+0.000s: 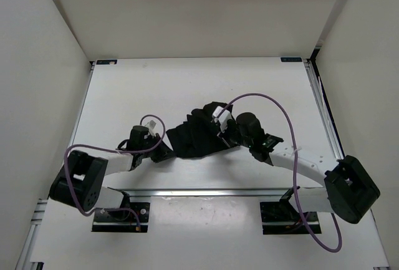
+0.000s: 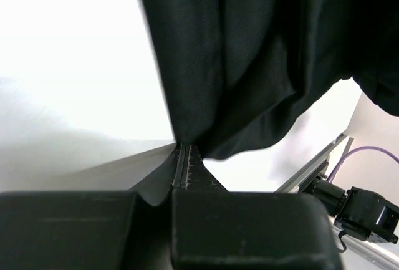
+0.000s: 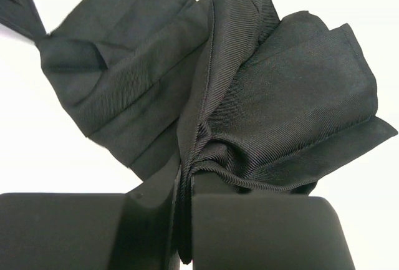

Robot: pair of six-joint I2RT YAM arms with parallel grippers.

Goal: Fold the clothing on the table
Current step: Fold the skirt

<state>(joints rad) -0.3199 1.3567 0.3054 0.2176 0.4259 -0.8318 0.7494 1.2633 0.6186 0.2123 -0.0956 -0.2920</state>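
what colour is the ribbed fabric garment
The ribbed fabric garment is plain black; clearest in right wrist view.

Bunched black clothing (image 1: 196,134) mid-table (image 1: 156,83)

Clothing (image 3: 268,95): black woven cloth, fine ribbed weave, slight sheen. Table (image 1: 187,89): smooth white, matt. Rail (image 1: 206,191): bare metal. Left gripper (image 2: 185,161), right gripper (image 3: 186,186): matt black plastic. Cable (image 1: 268,96): smooth purple.

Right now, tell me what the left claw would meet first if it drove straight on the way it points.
The clothing: the left claw is shut on its edge, and the black fabric bunches straight ahead of the fingertips. What lies behind the fabric I cannot tell from these views.
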